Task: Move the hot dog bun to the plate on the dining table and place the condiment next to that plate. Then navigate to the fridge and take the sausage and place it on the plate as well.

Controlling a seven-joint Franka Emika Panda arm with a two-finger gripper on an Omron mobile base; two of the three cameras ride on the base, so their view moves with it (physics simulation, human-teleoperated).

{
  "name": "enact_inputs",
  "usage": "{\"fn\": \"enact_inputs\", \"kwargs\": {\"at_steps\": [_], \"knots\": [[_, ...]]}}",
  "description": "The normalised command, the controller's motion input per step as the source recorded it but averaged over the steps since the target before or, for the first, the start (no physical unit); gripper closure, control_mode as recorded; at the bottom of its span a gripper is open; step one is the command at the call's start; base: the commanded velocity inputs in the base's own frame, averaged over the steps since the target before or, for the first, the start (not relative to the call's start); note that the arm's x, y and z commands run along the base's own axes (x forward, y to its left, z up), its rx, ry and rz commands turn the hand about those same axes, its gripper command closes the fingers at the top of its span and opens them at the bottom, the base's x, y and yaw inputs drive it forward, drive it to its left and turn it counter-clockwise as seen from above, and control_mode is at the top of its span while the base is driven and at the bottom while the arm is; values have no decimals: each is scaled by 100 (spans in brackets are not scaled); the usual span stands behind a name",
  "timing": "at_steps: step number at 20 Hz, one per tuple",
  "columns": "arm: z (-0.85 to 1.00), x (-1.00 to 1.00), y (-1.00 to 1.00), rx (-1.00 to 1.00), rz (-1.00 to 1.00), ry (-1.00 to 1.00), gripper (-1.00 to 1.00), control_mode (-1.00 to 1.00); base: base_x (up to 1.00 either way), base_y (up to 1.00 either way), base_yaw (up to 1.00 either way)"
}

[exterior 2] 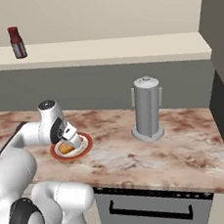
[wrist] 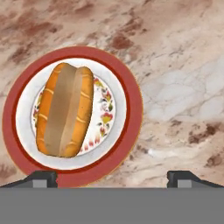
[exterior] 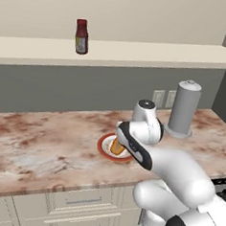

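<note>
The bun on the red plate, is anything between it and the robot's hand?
Nothing visible. The end effector hangs open above the bun, which lies bare on the red-rimmed plate on the counter.

One bun, one red-rimmed plate, one bottle, one canister.

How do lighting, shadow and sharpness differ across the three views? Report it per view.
Left base view: flat, even light, no glare; the wall under the shelf lies in shade. Right base view: same soft light, grey canister softly shaded down its side. Hand view: bun and red-rimmed plate fairly sharp, hardly any cast shadow; marbled counter looks smeared.
</note>
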Motion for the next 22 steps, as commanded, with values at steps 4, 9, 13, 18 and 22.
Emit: {"fn": "enact_inputs", "kwargs": {"at_steps": [4, 9, 13, 18, 22], "knots": [[-40, 27, 0, 0, 0, 0, -100, -100, 0, 0, 0], [-30, 20, 0, 0, 0, 0, -100, -100, 0, 0, 0], [-12, 26, 0, 1, 0, 4, -100, -100, 0, 0, 0], [-9, 24, 2, 0, 0, 7, -100, -100, 0, 0, 0], [-12, 23, 13, 0, 0, 9, -100, -100, 0, 0, 0]]}}
